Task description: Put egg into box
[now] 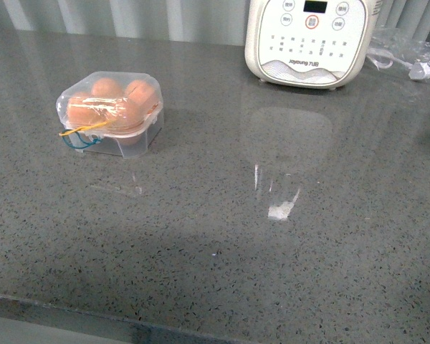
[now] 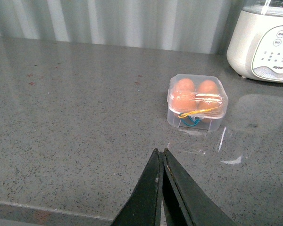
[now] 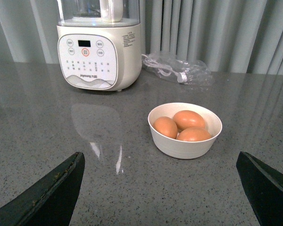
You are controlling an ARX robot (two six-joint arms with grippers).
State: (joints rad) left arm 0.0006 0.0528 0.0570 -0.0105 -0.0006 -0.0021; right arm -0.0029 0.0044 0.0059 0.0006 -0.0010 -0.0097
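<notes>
Eggs [image 3: 184, 126] three in white bowl [image 3: 185, 143], near soymilk maker [image 3: 100, 44] | egg box [image 1: 111, 115] lid down, banded, seems full | right gripper [image 3: 160, 188] spread wide; left gripper [image 2: 161, 162] pressed together | I'd centre on the top egg, close gently.

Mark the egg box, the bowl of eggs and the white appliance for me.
box [image 1: 111, 115], front view, on its clear lid.
bowl [image 3: 184, 147], right wrist view, on its outer wall.
white appliance [image 3: 96, 56], right wrist view, on its control panel.
</notes>
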